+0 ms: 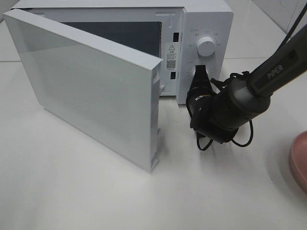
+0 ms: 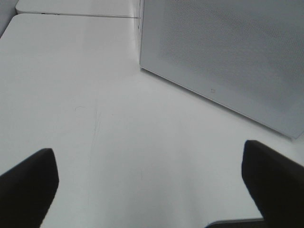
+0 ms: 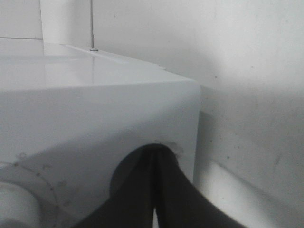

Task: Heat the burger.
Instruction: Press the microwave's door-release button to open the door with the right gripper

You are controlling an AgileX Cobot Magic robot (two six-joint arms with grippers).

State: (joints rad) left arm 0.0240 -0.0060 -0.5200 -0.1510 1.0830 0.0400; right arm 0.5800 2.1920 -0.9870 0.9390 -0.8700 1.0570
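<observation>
The burger is not visible in any view. A white microwave stands at the back of the table, and its door is only partly open. What shows of the dark cavity holds nothing I can make out. My right gripper is shut, its tips against the control panel just below the round upper knob. In the right wrist view the closed fingers meet on the white panel. My left gripper is open and empty, high over the bare table beside the door.
The rim of a pink plate shows at the right edge of the table. The open door stretches across the left and middle of the table. A black cable loops under the right wrist.
</observation>
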